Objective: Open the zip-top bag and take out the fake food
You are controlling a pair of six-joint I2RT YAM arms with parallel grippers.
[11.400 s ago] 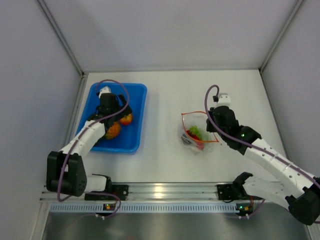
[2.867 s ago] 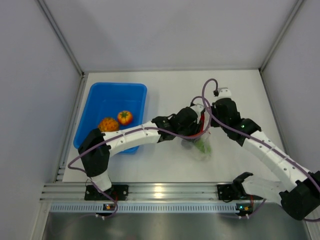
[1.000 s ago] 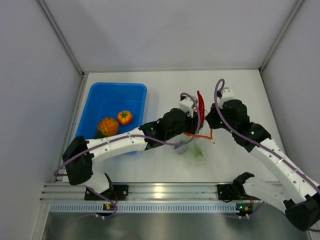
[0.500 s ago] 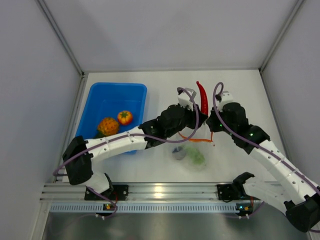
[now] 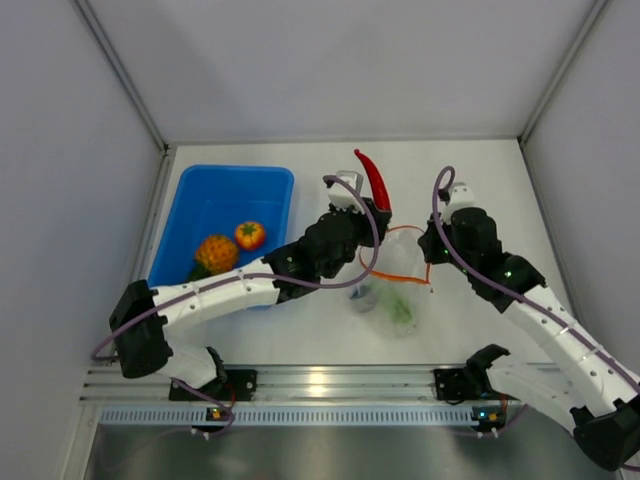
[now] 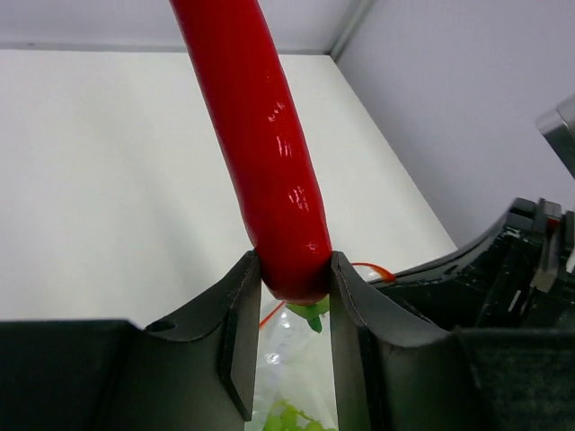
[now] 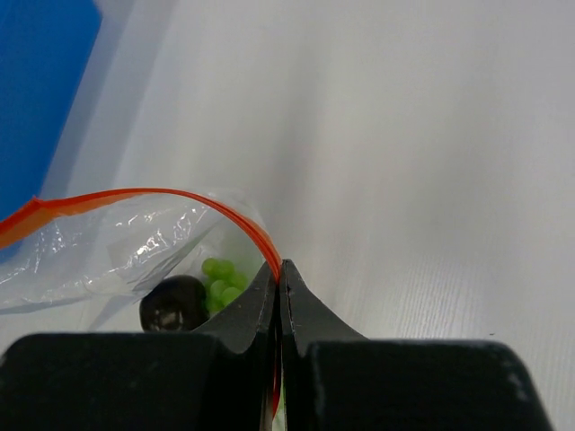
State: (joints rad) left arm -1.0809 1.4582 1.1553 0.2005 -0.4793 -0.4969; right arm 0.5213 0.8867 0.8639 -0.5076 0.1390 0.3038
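I have two arms over one white table (image 5: 330,335). My left gripper (image 6: 287,277) pinches one red chili (image 6: 268,153) at its stem end, one finger on each side. The chili points up and away, held in the air and clear of the bag.

My right gripper (image 7: 280,269) has its fingers pressed together on the orange-red zip strip (image 7: 117,199) of the one clear bag (image 5: 395,290). This lifts the bag's mouth into an open loop. The bag sits between my two arms near the middle of the table, and its lower end seems to rest on the surface.

Inside the bag I count one dark round piece (image 7: 172,303) and one bunch of round green grapes. The crinkled plastic may hide more; I cannot tell.

On the left stands one blue tray (image 5: 235,173), well apart from the bag. It holds two pieces just beside each other: one bumpy orange piece (image 5: 217,252) and one small orange-red tomato (image 5: 250,235).
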